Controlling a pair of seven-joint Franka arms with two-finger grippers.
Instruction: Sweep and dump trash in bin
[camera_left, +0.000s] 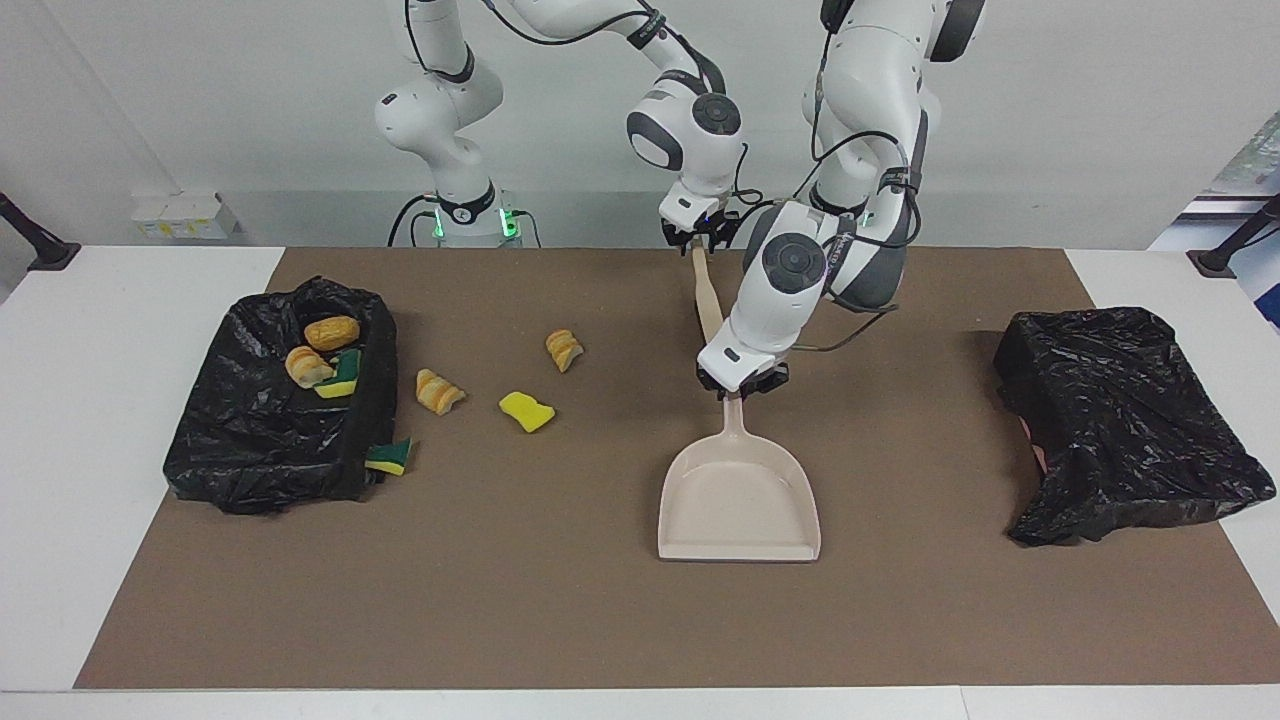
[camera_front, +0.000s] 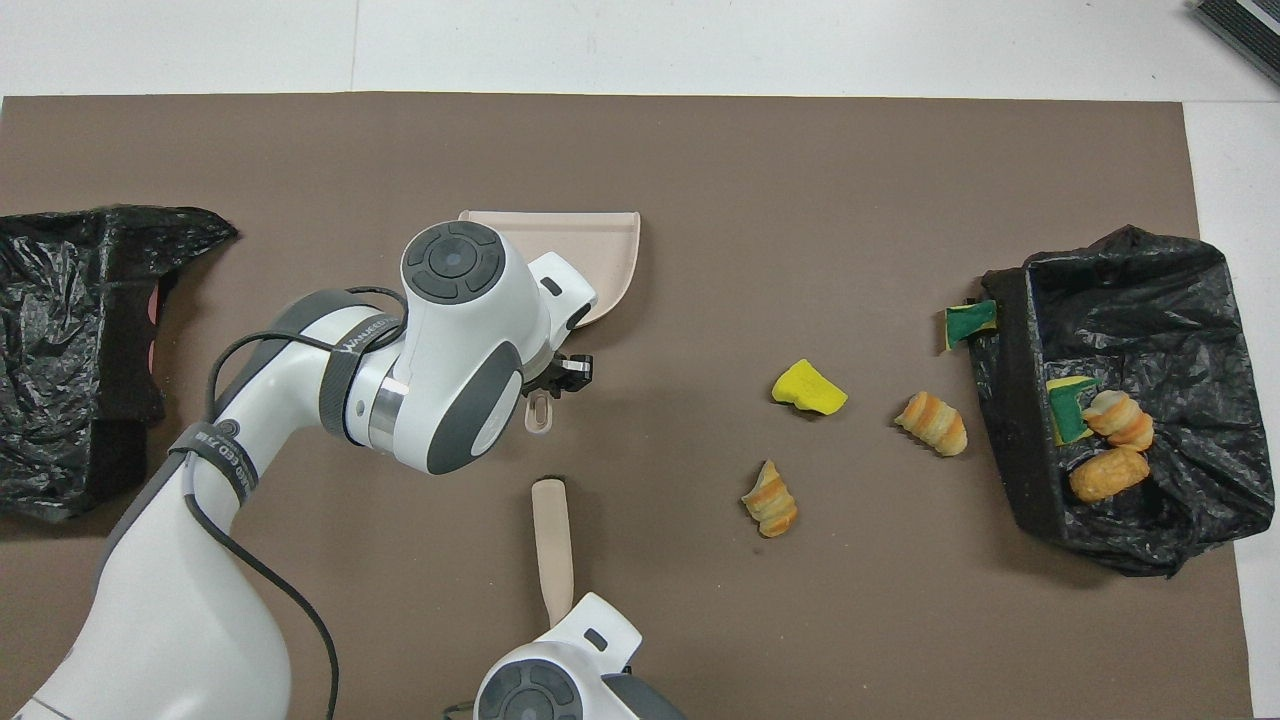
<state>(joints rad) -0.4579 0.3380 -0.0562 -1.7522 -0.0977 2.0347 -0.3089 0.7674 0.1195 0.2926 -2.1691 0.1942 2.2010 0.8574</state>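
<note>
The beige dustpan (camera_left: 738, 500) lies flat mid-table, and my left gripper (camera_left: 741, 386) is shut on its handle. My right gripper (camera_left: 698, 240) is closing on the top of the brush (camera_left: 708, 300), which leans down toward the dustpan handle; its bristles are hidden by the left arm. Loose trash lies on the mat: two bread chunks (camera_left: 564, 350) (camera_left: 438, 390), a yellow sponge bit (camera_left: 526, 411) and a green-layered sponge (camera_left: 388, 457) against the bin. The black-lined bin (camera_left: 260, 450) at the right arm's end holds two bread chunks (camera_left: 332, 331) and a sponge (camera_left: 342, 377).
A second black bag-covered box (camera_left: 1130, 420) sits at the left arm's end of the brown mat (camera_left: 560, 600). In the overhead view the left arm covers most of the dustpan (camera_front: 600, 240), and the brush handle (camera_front: 552, 535) shows near the robots.
</note>
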